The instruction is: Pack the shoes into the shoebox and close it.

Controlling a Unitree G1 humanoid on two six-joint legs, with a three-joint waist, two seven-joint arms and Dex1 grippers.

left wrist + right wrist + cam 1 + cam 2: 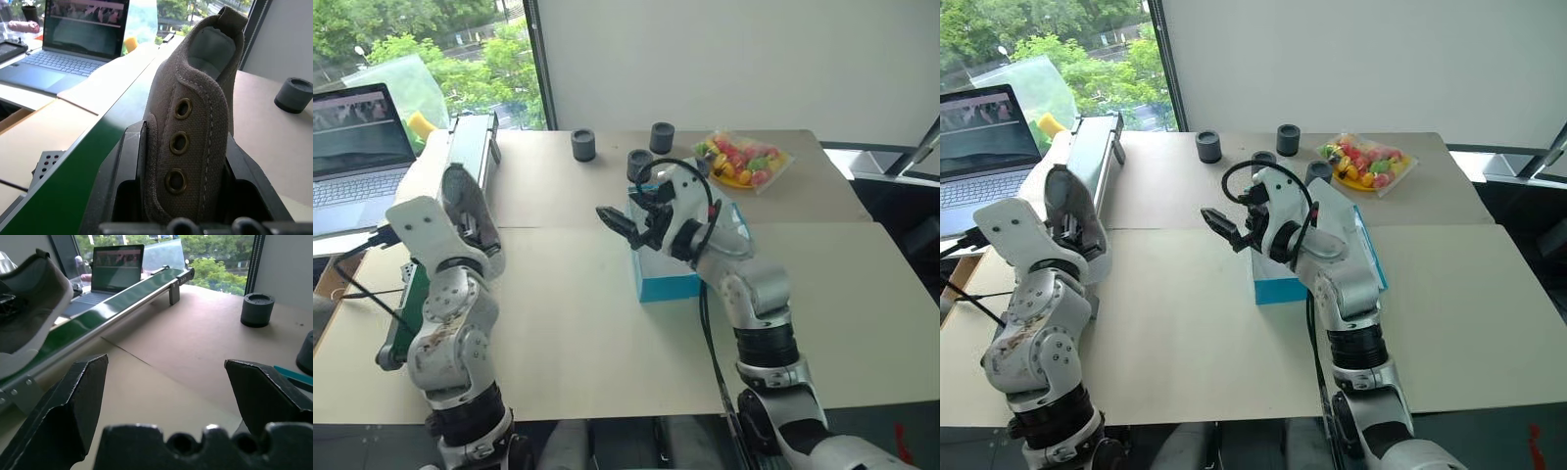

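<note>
Khaki shoe (195, 127) toe-down between closed left jaws, long axis upright.

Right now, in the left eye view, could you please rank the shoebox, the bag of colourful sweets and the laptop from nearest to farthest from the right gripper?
From the right gripper:
1. shoebox, right beside it.
2. bag of colourful sweets, at the table's far right.
3. laptop, far left, past the table edge.

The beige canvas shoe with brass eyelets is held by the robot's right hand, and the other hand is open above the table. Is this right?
Not quite: the left hand is shut on the beige canvas shoe with brass eyelets, as the left wrist view shows. The right hand is the open one, above the table.
</note>
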